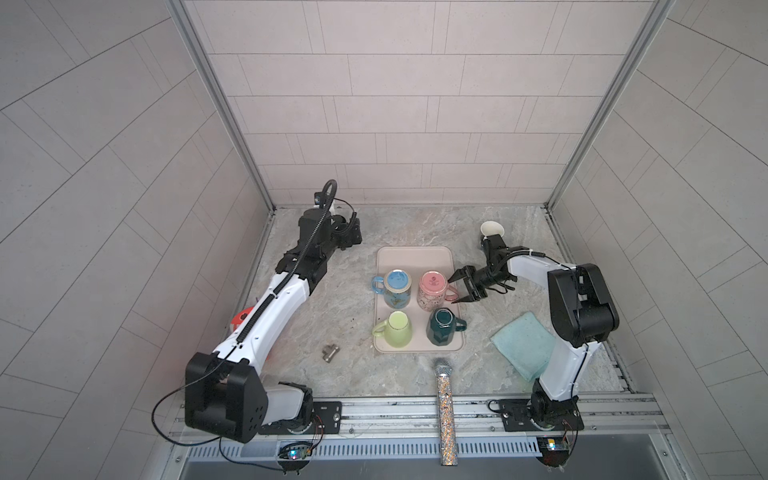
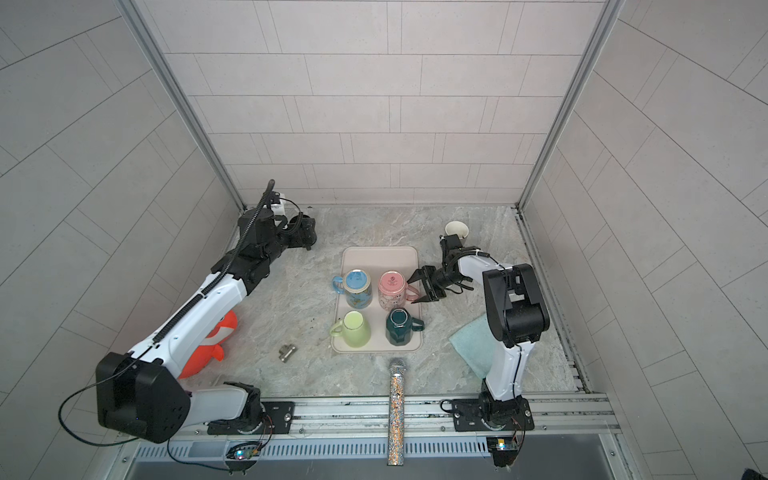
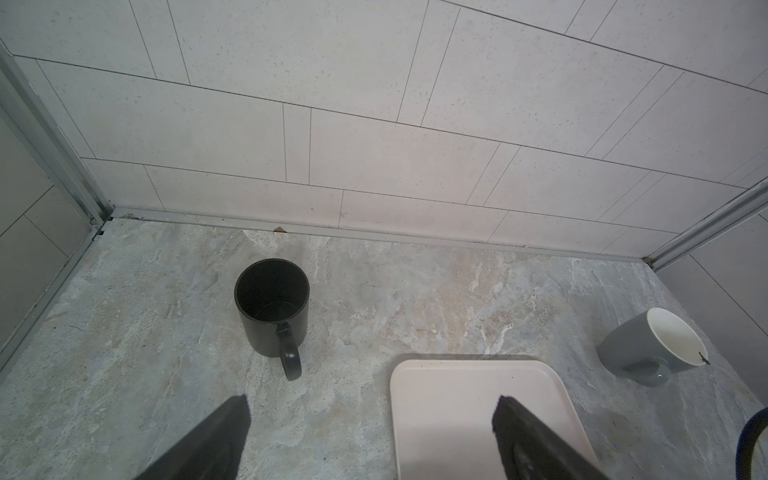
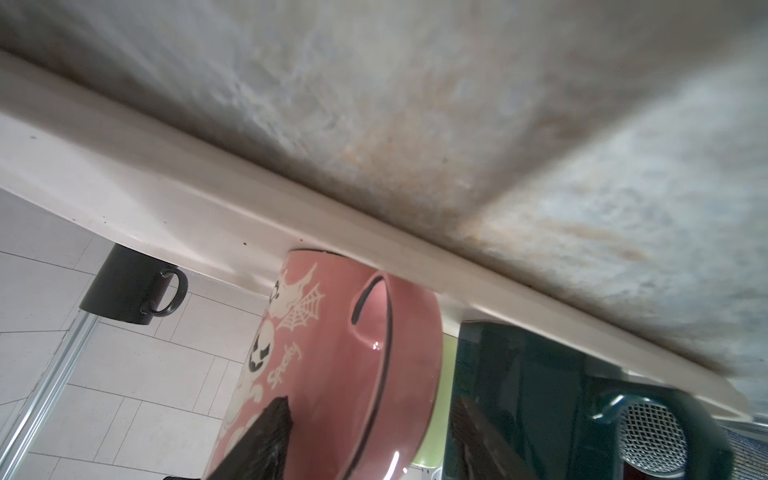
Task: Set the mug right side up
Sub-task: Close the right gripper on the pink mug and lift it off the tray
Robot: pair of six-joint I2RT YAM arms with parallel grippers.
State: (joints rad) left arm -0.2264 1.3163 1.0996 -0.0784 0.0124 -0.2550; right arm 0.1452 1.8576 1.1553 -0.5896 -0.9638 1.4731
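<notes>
A pink ghost-print mug (image 1: 432, 291) (image 2: 392, 291) (image 4: 332, 353) stands base-up on the beige tray (image 1: 415, 257) (image 2: 380, 257), with its handle (image 4: 399, 332) pointing right. My right gripper (image 1: 454, 291) (image 2: 414, 291) (image 4: 372, 405) is open, with one finger on each side of that handle; in the right wrist view gaps show beside it. My left gripper (image 1: 349, 235) (image 3: 372, 402) hovers wide open and empty at the back left, over the table and the tray's corner (image 3: 449, 407). A black mug (image 3: 272, 307) stands upright just ahead of it.
On the tray with the pink mug are a blue mug (image 1: 397, 289), a light green mug (image 1: 397, 330) and a dark teal mug (image 1: 440, 328). A grey mug with a white inside (image 1: 492, 228) sits at back right. A teal cloth (image 1: 523, 345), a glitter microphone (image 1: 444, 403), a metal clip (image 1: 330, 352) and an orange toy (image 2: 212, 345) lie around.
</notes>
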